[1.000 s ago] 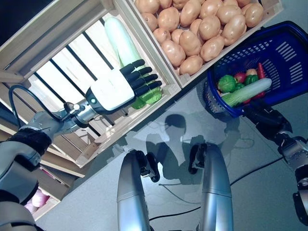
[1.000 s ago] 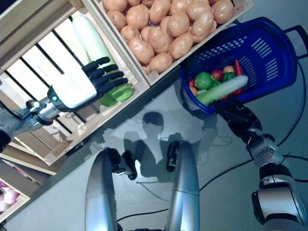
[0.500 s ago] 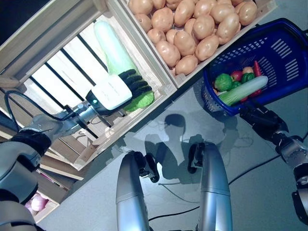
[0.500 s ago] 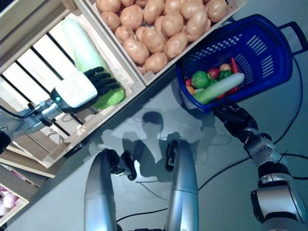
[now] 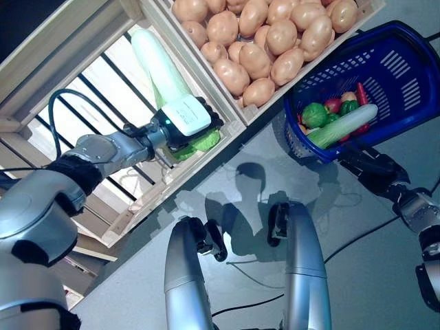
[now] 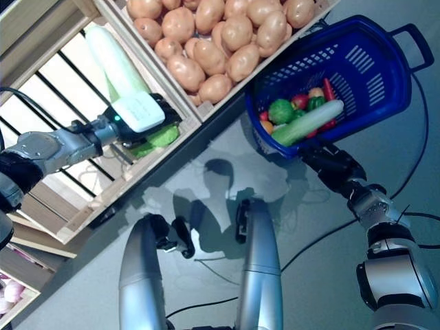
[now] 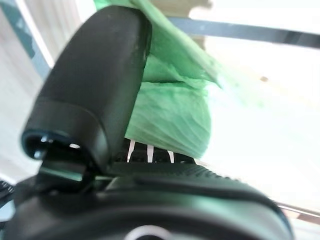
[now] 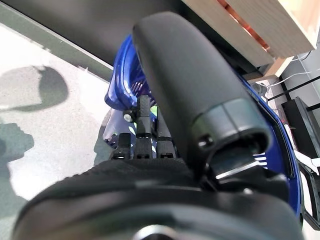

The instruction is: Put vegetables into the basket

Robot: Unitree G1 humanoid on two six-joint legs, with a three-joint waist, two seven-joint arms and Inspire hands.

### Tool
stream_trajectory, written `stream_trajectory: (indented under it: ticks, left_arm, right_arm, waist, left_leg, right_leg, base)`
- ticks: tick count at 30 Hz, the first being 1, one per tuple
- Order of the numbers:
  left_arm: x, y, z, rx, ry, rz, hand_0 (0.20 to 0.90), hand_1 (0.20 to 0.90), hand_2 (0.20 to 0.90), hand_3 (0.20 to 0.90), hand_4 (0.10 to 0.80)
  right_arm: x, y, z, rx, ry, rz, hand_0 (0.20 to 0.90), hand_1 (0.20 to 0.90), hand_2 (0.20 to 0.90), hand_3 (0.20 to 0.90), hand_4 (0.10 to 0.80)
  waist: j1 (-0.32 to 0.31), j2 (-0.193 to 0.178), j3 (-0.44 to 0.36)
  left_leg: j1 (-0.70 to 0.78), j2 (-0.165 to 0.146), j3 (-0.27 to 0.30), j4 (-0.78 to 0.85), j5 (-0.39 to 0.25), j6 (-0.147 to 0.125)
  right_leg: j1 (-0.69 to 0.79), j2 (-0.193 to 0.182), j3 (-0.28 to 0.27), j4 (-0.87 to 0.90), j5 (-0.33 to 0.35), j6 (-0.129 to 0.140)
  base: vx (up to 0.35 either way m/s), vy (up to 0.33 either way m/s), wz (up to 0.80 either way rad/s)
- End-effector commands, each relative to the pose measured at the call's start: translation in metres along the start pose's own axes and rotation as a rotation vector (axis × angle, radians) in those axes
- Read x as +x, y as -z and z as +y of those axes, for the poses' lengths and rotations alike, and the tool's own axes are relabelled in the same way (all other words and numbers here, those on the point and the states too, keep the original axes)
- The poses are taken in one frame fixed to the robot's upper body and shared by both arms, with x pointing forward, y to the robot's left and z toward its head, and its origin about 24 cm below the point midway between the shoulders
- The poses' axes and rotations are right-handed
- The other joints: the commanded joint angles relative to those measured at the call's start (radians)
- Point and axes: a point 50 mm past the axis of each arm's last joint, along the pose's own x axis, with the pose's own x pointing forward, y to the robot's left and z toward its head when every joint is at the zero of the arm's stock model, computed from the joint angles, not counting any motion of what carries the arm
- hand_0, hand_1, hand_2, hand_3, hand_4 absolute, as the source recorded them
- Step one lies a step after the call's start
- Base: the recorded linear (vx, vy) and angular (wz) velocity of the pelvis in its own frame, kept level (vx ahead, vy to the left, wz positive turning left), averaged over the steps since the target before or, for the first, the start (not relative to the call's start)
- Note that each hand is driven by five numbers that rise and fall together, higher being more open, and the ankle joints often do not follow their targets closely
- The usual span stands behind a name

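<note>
Left eye view: the left hand point(image 5: 187, 118) has come down onto the leafy green end of the long pale cabbage point(image 5: 157, 63) in the slatted wooden crate point(image 5: 103, 89). A second ago it hovered above the crate with fingers spread straight; half a second ago it was lowering with fingers bending. In the left wrist view the thumb point(image 7: 95, 95) presses against the green leaves point(image 7: 170, 120) and the fingers sit underneath them — the hand is still open around the cabbage, which lies in the crate against its front wall.

The right hand point(image 6: 330, 163) hovers open at the near rim of the blue basket point(image 6: 371, 69), as it did before; in the right wrist view the fingers point(image 8: 142, 130) are extended by the basket's edge. The basket holds a second long pale cabbage point(image 5: 344, 125) lying across a green pepper point(image 5: 313, 114), a tomato and a red chilli. Beside the slatted crate, the neighbouring crate of potatoes point(image 5: 268, 34) is unchanged.
</note>
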Motion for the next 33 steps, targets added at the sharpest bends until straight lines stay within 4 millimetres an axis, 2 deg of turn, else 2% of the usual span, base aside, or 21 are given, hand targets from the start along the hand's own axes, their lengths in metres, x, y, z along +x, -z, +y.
stream_trajectory:
  ticks: [1,2,3,4,11,18,27,30,33]
  left_arm:
    - [-0.005,0.052,0.037,0.048,0.003,0.254,0.9,0.9,0.9,0.9,0.8]
    - [-0.004,0.055,0.038,0.05,0.011,0.281,0.568,0.568,0.568,0.568,0.579]
    - [-0.004,0.057,0.039,0.048,0.006,0.298,0.568,0.568,0.568,0.568,0.579]
    - [-0.005,0.059,0.04,0.037,-0.009,0.31,0.3,0.3,0.3,0.3,0.4]
    - [-0.01,0.062,0.047,-0.021,-0.177,0.295,0.3,0.3,0.3,0.3,0.4]
    - [-0.014,0.055,0.044,-0.088,-0.299,0.237,0.3,0.3,0.3,0.3,0.4]
    - [-0.026,0.048,0.033,-0.212,-0.474,0.221,0.3,0.3,0.3,0.3,0.4]
    - [-0.034,0.048,0.029,-0.315,-0.581,0.262,0.3,0.3,0.3,0.3,0.4]
    - [-0.044,0.044,0.02,-0.529,-0.705,0.287,0.3,0.3,0.3,0.3,0.4]
  right_arm:
    - [-0.01,-0.014,-0.012,0.021,-0.001,-0.039,0.9,0.9,0.9,0.9,0.8]
    - [-0.012,-0.013,-0.015,0.023,-0.011,-0.043,0.9,0.9,0.9,0.9,0.8]
    - [-0.013,-0.012,-0.016,0.022,-0.02,-0.047,0.9,0.9,0.9,0.9,0.8]
    - [-0.013,-0.012,-0.016,0.017,-0.027,-0.051,0.9,0.9,0.9,0.9,0.8]
    - [-0.014,-0.011,-0.011,-0.038,-0.079,-0.104,0.9,0.9,0.9,0.9,0.8]
    - [-0.007,-0.009,0.006,-0.064,-0.161,-0.129,0.9,0.9,0.9,0.9,0.8]
    - [0.004,-0.006,0.027,-0.093,-0.187,-0.154,0.9,0.9,0.9,0.9,0.8]
    - [0.006,-0.005,0.032,-0.135,-0.189,-0.166,0.9,0.9,0.9,0.9,0.8]
    - [0.007,0.007,0.038,-0.194,-0.197,-0.181,0.9,0.9,0.9,0.9,0.8]
  waist:
    - [-0.037,-0.011,0.001]
    - [-0.04,-0.017,0.001]
    - [-0.041,-0.019,0.001]
    - [-0.042,-0.023,0.001]
    - [-0.05,-0.024,-0.006]
    - [-0.047,-0.026,-0.033]
    - [-0.028,-0.037,-0.11]
    - [-0.019,-0.044,-0.145]
    - [-0.001,-0.053,-0.177]
  left_leg:
    - [0.009,0.014,-0.012,-0.059,-0.064,0.0]
    - [0.008,0.017,-0.013,-0.056,-0.065,0.001]
    - [0.006,0.02,-0.014,-0.052,-0.067,0.002]
    - [0.004,0.021,-0.015,-0.05,-0.067,0.002]
    - [0.037,0.018,-0.004,-0.075,-0.064,-0.004]
    - [0.109,0.004,0.007,-0.124,-0.06,-0.01]
    - [0.302,-0.031,0.022,-0.291,-0.017,-0.018]
    - [0.374,-0.041,0.031,-0.356,0.004,-0.019]
    - [0.478,-0.062,0.035,-0.465,0.046,-0.014]
  right_leg:
    - [0.079,-0.033,0.015,-0.111,0.047,0.027]
    - [0.08,-0.031,0.014,-0.114,0.049,0.027]
    - [0.08,-0.03,0.013,-0.113,0.05,0.027]
    - [0.079,-0.029,0.012,-0.114,0.051,0.026]
    - [0.106,-0.03,0.01,-0.131,0.05,0.022]
    - [0.171,-0.036,0.005,-0.16,0.035,0.013]
    - [0.366,-0.035,-0.021,-0.302,0.043,0.002]
    - [0.439,-0.031,-0.032,-0.359,0.048,-0.003]
    - [0.547,-0.024,-0.049,-0.456,0.069,-0.007]
  base:
    - [-0.017,-0.019,-0.05]
    - [-0.023,-0.029,-0.06]
    - [-0.026,-0.036,-0.05]
    - [-0.023,-0.028,-0.07]
    - [-0.018,-0.001,-0.03]
    - [-0.015,0.015,0.01]
    - [0.005,0.02,0.05]
    - [0.007,0.01,0.02]
    - [0.052,0.019,0.02]
